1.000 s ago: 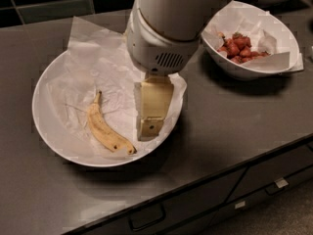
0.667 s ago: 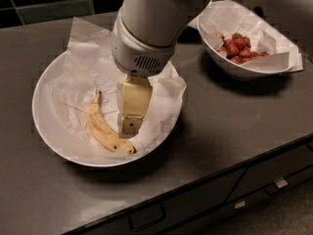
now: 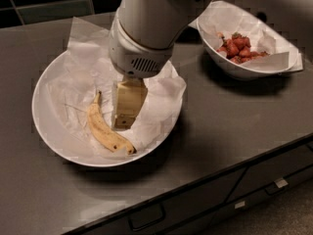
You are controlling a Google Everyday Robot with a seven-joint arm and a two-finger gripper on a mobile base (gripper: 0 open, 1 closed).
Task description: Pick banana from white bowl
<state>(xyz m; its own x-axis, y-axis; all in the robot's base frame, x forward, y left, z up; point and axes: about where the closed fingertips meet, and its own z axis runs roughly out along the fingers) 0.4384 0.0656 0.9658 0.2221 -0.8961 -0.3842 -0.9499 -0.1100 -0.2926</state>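
Note:
The banana (image 3: 105, 129), small, yellow and brown-spotted, lies on crumpled white paper in the wide white bowl (image 3: 49, 136) at the left of the counter. Its stem points toward the back and its dark tip toward the front right. My gripper (image 3: 124, 117) hangs down from the big white arm over the bowl, just to the right of the banana's middle. Its tan fingers (image 3: 128, 102) are well above the paper beside the banana. The banana lies free in the bowl.
A deeper white bowl (image 3: 254, 70) with red pieces stands at the back right. The dark counter's front edge (image 3: 195, 180) runs across the bottom right, with drawers below. The liner paper (image 3: 83, 31) sticks out past the bowl's back rim.
The arm and gripper have moved left across the bowl, from its right side to above and beside the banana. The banana has not moved.

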